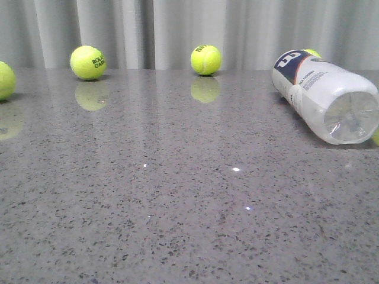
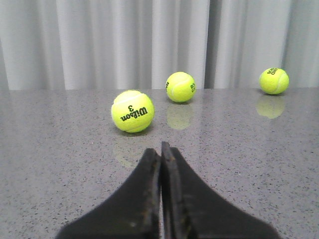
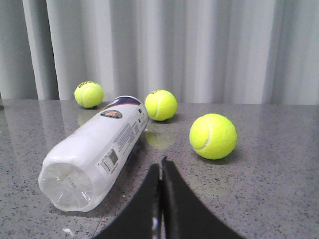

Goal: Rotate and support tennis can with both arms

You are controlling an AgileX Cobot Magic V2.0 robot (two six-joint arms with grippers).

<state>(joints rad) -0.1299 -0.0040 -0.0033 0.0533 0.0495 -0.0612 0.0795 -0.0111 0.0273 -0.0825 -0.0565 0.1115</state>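
Observation:
The tennis can lies on its side at the right of the grey table, clear plastic end toward the camera, navy section with white letters at the far end. It also shows in the right wrist view, just beside my right gripper, which is shut and empty, apart from the can. My left gripper is shut and empty, pointing at a Wilson tennis ball ahead of it. Neither arm shows in the front view.
Tennis balls lie about: three at the back in the front view, one behind the can. Near the right gripper a ball sits close, two more farther. A grey curtain closes the back.

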